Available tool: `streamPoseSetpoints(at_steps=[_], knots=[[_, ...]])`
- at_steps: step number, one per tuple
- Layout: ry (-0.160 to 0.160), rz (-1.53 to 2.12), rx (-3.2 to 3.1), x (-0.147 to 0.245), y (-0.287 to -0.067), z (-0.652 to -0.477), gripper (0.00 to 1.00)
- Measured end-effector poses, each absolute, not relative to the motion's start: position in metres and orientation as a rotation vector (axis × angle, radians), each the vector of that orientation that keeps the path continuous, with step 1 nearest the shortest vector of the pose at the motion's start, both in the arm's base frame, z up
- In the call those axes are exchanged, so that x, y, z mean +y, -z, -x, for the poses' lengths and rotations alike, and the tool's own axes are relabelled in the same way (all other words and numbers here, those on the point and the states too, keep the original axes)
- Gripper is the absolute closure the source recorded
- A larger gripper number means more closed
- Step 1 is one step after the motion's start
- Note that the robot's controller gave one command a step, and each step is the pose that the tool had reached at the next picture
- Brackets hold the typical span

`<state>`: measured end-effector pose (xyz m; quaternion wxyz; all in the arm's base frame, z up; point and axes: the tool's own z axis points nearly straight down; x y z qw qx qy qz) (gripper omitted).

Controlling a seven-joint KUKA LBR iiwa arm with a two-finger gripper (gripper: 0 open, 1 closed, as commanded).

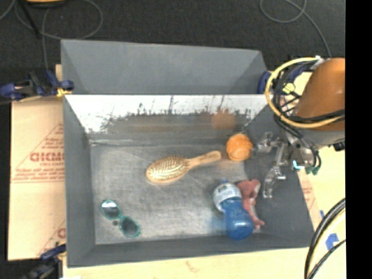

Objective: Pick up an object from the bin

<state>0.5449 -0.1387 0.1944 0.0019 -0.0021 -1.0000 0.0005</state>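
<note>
**Open gripper over the bin's right wall, nothing held**

Camera view: The gripper (267, 166) sits at the right of the frame, over the sloping right wall of the grey bin (163, 205). Its two metal fingers (269, 183) appear spread apart, with only the grey wall showing between them, so it has hold of nothing. Behind it, towards the upper right, the arm carries an orange cover (325, 89) ringed by looped cables (281, 95).

Two things lie closest to the gripper. An orange ball (239, 147) rests just to its upper left, near the bin's back right corner. A pink toy (249, 189) lies just to its lower left, at the foot of the right wall. Neither is between the fingers.

Touching the pink toy on its left is a blue bottle (236, 221) with a pale cap, lying on its side in the lower right of the bin floor. A wooden hairbrush (173, 168) lies in the middle, its handle pointing towards the ball. A pair of teal sunglasses (130, 228) lies well apart in the lower left corner.
</note>
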Motion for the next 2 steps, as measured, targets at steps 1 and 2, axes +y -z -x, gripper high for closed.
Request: streamPoseSetpoints(at_steps=[1,2], knots=[[-0.004,0.001,-3.146,-0.138,-0.199,-0.547,0.00],[-0.005,-0.218,-3.140,-0.133,-0.160,-0.548,0.00]])
